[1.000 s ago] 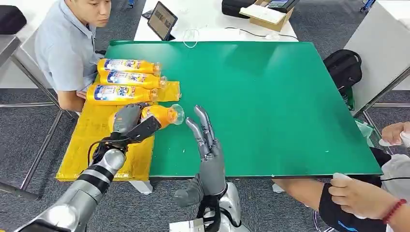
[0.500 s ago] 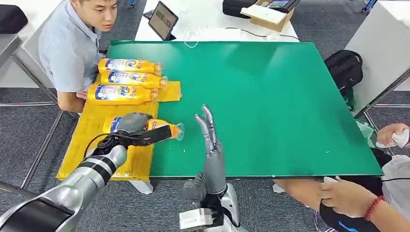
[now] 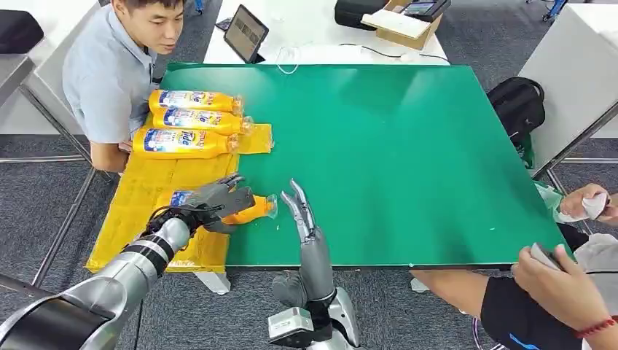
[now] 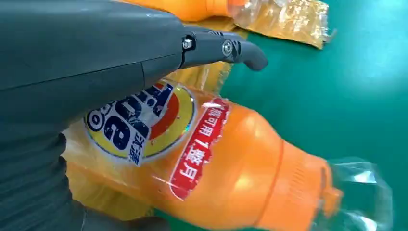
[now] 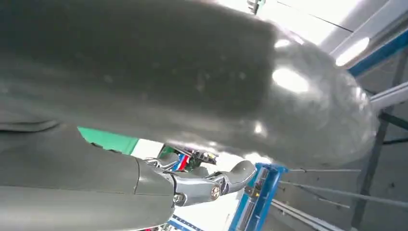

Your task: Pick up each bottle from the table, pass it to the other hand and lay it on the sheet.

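Green tabletop (image 3: 408,146): my left hand (image 3: 218,200) rests on an orange "Tide" bottle (image 3: 244,210) lying on the yellow sheet's (image 3: 146,197) edge, fingers spread, no longer gripping. My right hand (image 3: 306,219) stands beside it, fingers straight and holding nothing.

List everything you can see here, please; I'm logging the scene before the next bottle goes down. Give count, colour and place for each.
Bottles in a row: three, orange with labels, lying side by side at the far end of the sheet.
Fourth bottle: one, orange, lying at the sheet's near right edge with its clear cap end over the table, under the left hand.
Sheet: one, yellow, along the table's left side.
Table: one, green top.
Tablet: one, dark, on the white table behind.
Backpack: one, black, on the floor at the right.
Seated person: one, light blue shirt, beside the sheet.
Another person's hand: at the lower right.
Left hand: grey, fingers over the fourth bottle.
Right hand: grey, fingers straight, holding nothing.
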Robot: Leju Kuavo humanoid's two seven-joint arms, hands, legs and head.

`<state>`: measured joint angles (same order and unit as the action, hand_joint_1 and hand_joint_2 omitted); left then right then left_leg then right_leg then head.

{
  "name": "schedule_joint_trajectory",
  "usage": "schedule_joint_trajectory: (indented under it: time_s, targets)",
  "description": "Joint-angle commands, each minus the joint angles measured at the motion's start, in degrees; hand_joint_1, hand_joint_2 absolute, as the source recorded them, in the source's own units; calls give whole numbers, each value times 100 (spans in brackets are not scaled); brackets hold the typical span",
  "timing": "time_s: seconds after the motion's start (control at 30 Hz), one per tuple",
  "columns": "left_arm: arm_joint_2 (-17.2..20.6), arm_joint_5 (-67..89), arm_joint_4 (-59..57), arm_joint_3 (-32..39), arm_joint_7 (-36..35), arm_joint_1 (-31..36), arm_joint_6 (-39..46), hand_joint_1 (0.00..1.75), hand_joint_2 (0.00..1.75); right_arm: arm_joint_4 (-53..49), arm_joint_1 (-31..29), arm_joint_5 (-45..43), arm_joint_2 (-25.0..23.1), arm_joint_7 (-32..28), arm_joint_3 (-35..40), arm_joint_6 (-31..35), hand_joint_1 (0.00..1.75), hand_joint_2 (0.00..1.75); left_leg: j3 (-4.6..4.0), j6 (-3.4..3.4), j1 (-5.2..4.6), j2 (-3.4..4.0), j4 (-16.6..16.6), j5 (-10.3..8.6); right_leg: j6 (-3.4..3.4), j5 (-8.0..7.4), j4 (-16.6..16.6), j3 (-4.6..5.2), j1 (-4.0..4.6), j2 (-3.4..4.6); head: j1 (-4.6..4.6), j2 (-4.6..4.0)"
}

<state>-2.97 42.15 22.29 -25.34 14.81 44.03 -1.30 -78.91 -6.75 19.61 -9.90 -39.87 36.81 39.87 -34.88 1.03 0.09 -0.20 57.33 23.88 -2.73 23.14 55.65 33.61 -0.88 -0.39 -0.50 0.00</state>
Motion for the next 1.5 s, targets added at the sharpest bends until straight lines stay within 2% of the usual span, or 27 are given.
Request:
schedule_joint_trajectory:
  time_s: [0.03, 0.07, 0.1, 0.13, 0.2, 0.23, 0.27, 0.4, 0.43, 0.47, 0.5, 0.6, 0.73, 0.77, 0.8, 0.83, 0.9, 0.93, 0.97, 1.03, 1.23, 1.37, 1.4, 1.43, 1.5]
  targets:
    - [-280, -828, 294, 984, 1169, -504, 303, 0, 175, 248, -81, 237, 79, -13, -212, 13, 0, 0, 22, -3, -1, 4, -10, 1, 6, 0, -8, -20, 0, 5, 0, 0]
    - [-381, -1133, 616, 1224, 1416, -641, 470, 0, 175, -37, 96, 576, -104, -13, -586, 13, 0, 0, 30, -5, 2, 7, -11, 3, 10, 1, -11, -28, 3, 9, 0, 0]
    - [-429, -1187, 767, 1253, 1420, -697, 508, 0, 175, -56, 127, 677, -140, -13, -643, 13, 0, 175, 19, -3, 1, 1, -4, 3, 7, 3, -4, -18, 1, 1, 0, 0]
    - [-519, -1515, 1303, 1475, 1556, -947, 725, 0, 175, -245, 288, 835, -377, -13, -1031, 13, 0, 175, 12, -3, 1, 0, -1, 2, 5, 2, -1, -9, 1, 0, 2, 0]
    - [-688, -1845, 2426, 1715, 1856, -1459, 1423, 0, 175, -503, 414, 984, -545, -13, -1233, 13, 0, 175, 10, -4, 0, -12, 4, 5, 8, 11, 3, -9, 1, -12, 0, 0]
    - [-708, -1889, 2592, 1704, 1862, -1527, 1467, 0, 175, -575, 437, 1041, -575, -13, -1266, 13, 0, 0, 2, -3, 2, -9, 4, 4, 6, 8, 2, -2, 2, -9, 2, 0]
    - [-876, -2177, 3028, 1848, 1876, -1681, 1593, 0, 175, -855, 506, 1228, -664, -13, -1366, 13, 0, 0, 6, -5, 2, -8, 7, 10, 9, 14, 5, -6, 2, -8, 0, 0]
    - [-1109, -3076, 3989, 1949, 1785, -2074, 1528, 0, 175, -1485, 660, 1388, -782, -13, -1520, 13, 0, 0, -13, -4, 0, 0, 10, 9, 7, 10, 9, 17, 0, -1, 2, 0]
    - [-1169, -3405, 4218, 1974, 1732, -2193, 1510, 0, 175, -1671, 749, 1294, -872, -13, -1655, 13, 0, 175, -12, -5, 1, -7, 17, 15, 10, 18, 14, 13, 0, -7, 0, 0]
    - [-1150, -3975, 4711, 1917, 1600, -2482, 1494, 0, 175, -2012, 895, 1071, -988, -13, -1879, 13, 0, 175, -24, -4, -1, -2, 13, 10, 7, 11, 11, 25, -2, -2, 4, 0]
    - [-1150, -3975, 4711, 1917, 1600, -2482, 1494, 0, 175, -2012, 895, 1071, -988, -13, -1879, 13, 0, 175, -26, -5, -1, -2, 19, 17, 10, 18, 18, 28, -1, -1, 0, 0]
    - [-1017, -4546, 5400, 1826, 1357, -3023, 1659, 0, 175, -2207, 1150, 638, -1010, -13, -2266, 13, 0, 175, -8, -8, 1, 11, 15, 25, 15, 21, 12, 13, 0, 12, 0, 0]
    - [-981, -4576, 5476, 1808, 1349, -3111, 1684, 0, 175, -2224, 1187, 564, -1010, -13, -2323, 13, 0, 175, -8, -7, 1, 3, 3, 15, 12, 14, 0, 12, 0, 3, 0, 0]
    - [-842, -4673, 5524, 1363, 1557, -3328, 2549, 0, 175, -2058, 1345, -76, -985, -13, -2758, -130, 0, 0, 5, -11, 5, 8, 8, 25, 18, 22, 5, 1, 5, 8, 2, 0]
    - [-688, -4495, 5867, 1515, 1420, -3605, 2505, 0, 175, -1816, 1388, -262, -1010, -13, -2733, 13, 0, 175, 2, -10, 3, 11, 2, 21, 14, 17, 0, 6, 3, 11, 2, 0]
    - [-687, -4206, 6062, 1597, 1397, -3870, 2557, 0, 175, -1787, 1472, -523, -925, -13, -2916, 13, 0, 175, 3, -9, 3, -4, 0, 19, 13, 18, -5, -1, 4, -3, 0, 0]
    - [-670, -3652, 6242, 1631, 1221, -4169, 2697, 0, 175, -1766, 1482, -168, -1010, -13, -3653, 13, 0, 175, 2, -6, 0, 17, -12, 13, 8, 6, -14, 9, 0, 17, 2, 0]
    - [-730, -3339, 6361, 1677, 1299, -4357, 2813, 0, 175, -1721, 1521, -193, -1010, -13, -3904, 13, 0, 175, 21, -7, 1, 21, -19, 20, 10, 11, -22, -12, 1, 21, 0, 0]
    - [-769, -3182, 6493, 1697, 1424, -4491, 2880, 0, 175, -1641, 1551, -213, -1010, -13, -3991, 13, 0, 175, 0, -5, 1, 13, -12, 15, 8, 7, -17, 4, 1, 13, 2, 0]
    - [-769, -3182, 6493, 1697, 1424, -4491, 2880, 0, 175, -1641, 1551, -213, -1010, -13, -3991, 13, 0, 175, -4, -5, 2, 8, -8, 18, 8, 11, -15, 9, 2, 8, 0, 0]
    - [-778, -3185, 7024, 1591, 1617, -4843, 2692, 0, 175, -1553, 1686, 564, -1010, -13, -4227, 13, 0, 175, -11, -6, 3, 5, -1, 21, 11, 16, -7, 14, 2, 6, -2, 0]
    - [-785, -3189, 7013, 1548, 1638, -4867, 2657, 0, 175, -1470, 1676, 551, -1006, -13, -4225, 13, 0, 175, -25, -4, 2, 4, -3, 14, 7, 8, -10, 29, 1, 4, 0, 0]
    - [-606, -3360, 7030, 1337, 1611, -4891, 2653, 0, 175, -1286, 1656, 531, -1008, -13, -4188, 13, 0, 175, -23, -5, 1, 4, -4, 15, 7, 9, -10, 27, 1, 4, -2, 0]
    - [-644, -3373, 7024, 1316, 1613, -4912, 2642, 0, 175, -1253, 1643, 500, -986, -13, -4194, 13, 0, 175, -17, -5, 3, 2, -3, 17, 8, 11, -10, 21, 3, 3, 0, 0]
    - [-649, -3457, 6984, 1180, 1659, -4991, 2261, 0, 175, -1139, 1566, 521, -952, -13, -4264, 13, 0, 175, -10, -6, 5, 4, -5, 18, 10, 13, -12, 15, 5, 4, 0, 0]
